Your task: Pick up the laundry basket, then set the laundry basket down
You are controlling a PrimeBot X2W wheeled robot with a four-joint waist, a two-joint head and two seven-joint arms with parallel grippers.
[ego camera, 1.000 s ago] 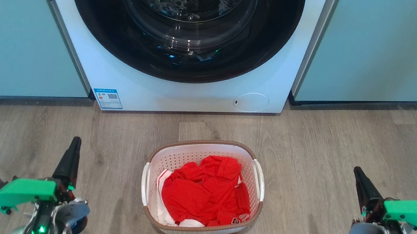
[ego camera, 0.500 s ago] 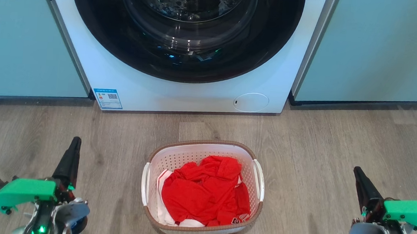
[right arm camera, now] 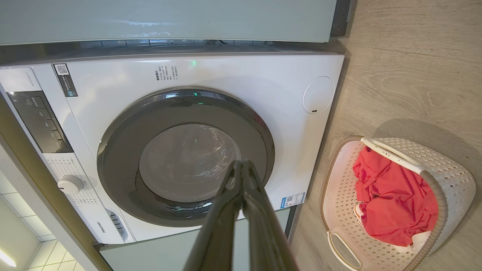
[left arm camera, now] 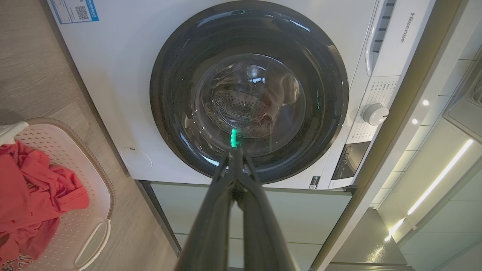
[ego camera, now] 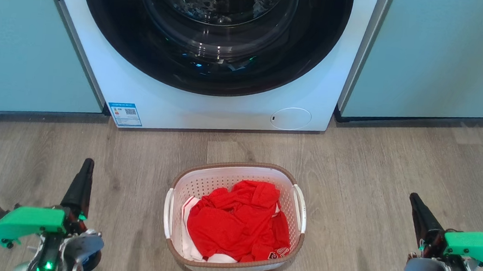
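Note:
The laundry basket (ego camera: 220, 182) stands on the wooden floor in front of the washing machine, white with perforated walls, a brown rim and two white side handles. Red clothing (ego camera: 237, 221) lies bunched inside it. My left gripper (ego camera: 87, 163) is shut, well to the basket's left and apart from it. My right gripper (ego camera: 413, 198) is shut too, far out on the basket's right. The left wrist view has the basket (left arm camera: 77, 210) at its lower left and the shut gripper (left arm camera: 236, 152) pointing at the machine door. The right wrist view has the basket (right arm camera: 448, 169) at its lower right beside its shut gripper (right arm camera: 241, 164).
A white washing machine (ego camera: 305, 89) with a dark round door stands right behind the basket. Pale green cabinets (ego camera: 437, 60) flank it on both sides. Bare wooden floor (ego camera: 372, 171) lies around the basket and between it and each gripper.

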